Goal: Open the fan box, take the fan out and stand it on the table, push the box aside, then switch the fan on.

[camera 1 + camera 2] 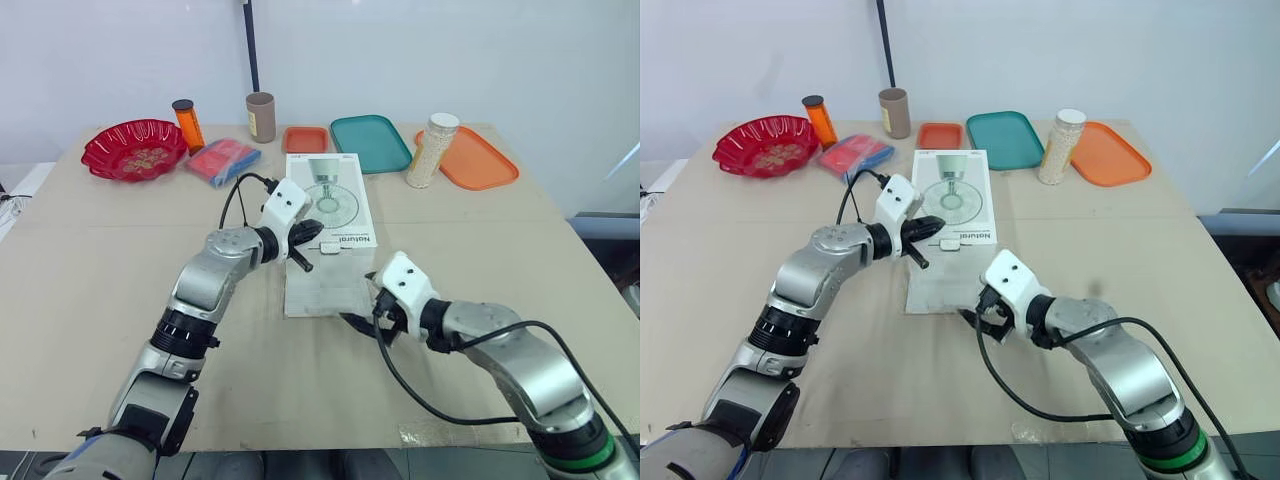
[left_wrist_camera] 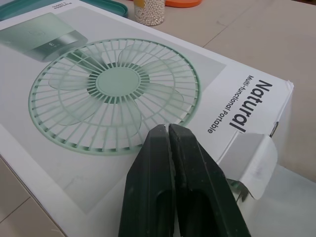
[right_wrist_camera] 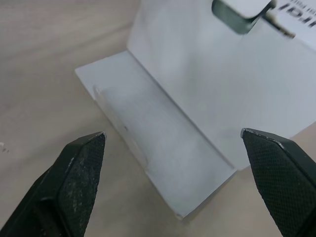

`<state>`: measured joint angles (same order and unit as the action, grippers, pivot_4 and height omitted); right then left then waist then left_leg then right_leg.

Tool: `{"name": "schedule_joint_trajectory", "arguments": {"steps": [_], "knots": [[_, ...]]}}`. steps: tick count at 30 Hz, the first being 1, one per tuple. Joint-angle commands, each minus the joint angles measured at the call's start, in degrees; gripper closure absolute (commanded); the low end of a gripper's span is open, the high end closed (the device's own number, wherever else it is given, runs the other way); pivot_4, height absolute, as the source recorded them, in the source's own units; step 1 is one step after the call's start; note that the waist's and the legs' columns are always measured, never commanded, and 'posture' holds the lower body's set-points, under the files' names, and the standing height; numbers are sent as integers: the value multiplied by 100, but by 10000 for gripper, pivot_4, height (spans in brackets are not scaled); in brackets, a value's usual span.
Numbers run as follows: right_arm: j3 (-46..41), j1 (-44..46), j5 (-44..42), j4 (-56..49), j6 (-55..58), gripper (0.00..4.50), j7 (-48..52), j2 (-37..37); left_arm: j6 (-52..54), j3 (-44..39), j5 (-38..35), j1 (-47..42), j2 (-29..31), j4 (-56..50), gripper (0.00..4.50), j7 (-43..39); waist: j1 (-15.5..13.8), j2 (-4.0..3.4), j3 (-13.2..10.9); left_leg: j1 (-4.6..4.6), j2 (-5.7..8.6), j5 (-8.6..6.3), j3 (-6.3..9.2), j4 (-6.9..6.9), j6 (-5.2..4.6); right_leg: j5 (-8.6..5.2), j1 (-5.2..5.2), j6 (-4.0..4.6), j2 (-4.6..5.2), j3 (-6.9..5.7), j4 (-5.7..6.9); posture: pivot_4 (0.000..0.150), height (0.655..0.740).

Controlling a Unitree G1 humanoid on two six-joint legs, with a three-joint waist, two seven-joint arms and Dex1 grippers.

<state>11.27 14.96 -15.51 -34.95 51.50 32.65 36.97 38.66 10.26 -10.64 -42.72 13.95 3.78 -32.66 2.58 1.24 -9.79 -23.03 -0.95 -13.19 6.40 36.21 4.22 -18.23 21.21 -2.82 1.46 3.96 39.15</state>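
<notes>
The fan box point(image 1: 330, 200) lies flat at the middle of the surface point(image 1: 480, 260) with its near end toward the robot; the end flap point(image 1: 322, 285) is folded out and slopes down onto the surface; the left hand point(image 2: 168, 129) has its fingers pressed together over the printed top near that end, and the right hand point(image 3: 173, 133) is spread wide just before the flap's outer lip, gripping nothing; the likely trouble is the light carton sliding or lifting when the flap is pulled, should the left hand not bear down on it, or the right fingers closing on the thin lip alone and creasing or tearing it; the fan itself is hidden inside; I cannot tell whether the opening behind the flap is free or barred by inner tabs, nor whether the left fingertips touch the card.
</notes>
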Motion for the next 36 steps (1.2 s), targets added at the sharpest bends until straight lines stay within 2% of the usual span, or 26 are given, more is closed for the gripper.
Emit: {"name": "schedule_joint_trajectory", "arguments": {"steps": [1,7,12,16,26,36], "knots": [[21,-102,-76,-199,105,0,95,110,22,-100,-61,20,-38,-217,43577,46,-1,0,0,0,0,0,0,0,0,0,0,0,0,0,0,1500,7400],[-28,-200,-104,-273,183,0,101,146,66,-95,-94,53,-1,-296,43577,67,0,0,0,0,0,0,0,0,0,0,0,-1,0,0,0,1500,7400],[-822,-88,-437,-408,793,0,-230,-156,95,-109,-120,69,68,-325,43577,69,-2,1,0,-1,0,0,0,2,0,0,0,-1,0,0,0,1500,7400],[-1098,-24,-484,-368,1057,0,-516,-369,94,-94,-126,52,64,-308,43577,73,-3,0,0,-1,0,0,1,1,0,0,-1,-1,0,-1,0,1500,7400],[-1148,566,-670,697,853,0,-678,-1077,111,-63,-126,18,48,-280,43577,75,3,0,0,-1,1,0,0,1,0,0,0,0,1,0,0,1500,7400],[-1572,532,-1277,519,1303,0,-631,-1145,116,-75,-127,44,12,-293,43577,130,3,-1,0,-1,0,0,0,1,0,0,0,0,1,0,1,1500,7400]]}}
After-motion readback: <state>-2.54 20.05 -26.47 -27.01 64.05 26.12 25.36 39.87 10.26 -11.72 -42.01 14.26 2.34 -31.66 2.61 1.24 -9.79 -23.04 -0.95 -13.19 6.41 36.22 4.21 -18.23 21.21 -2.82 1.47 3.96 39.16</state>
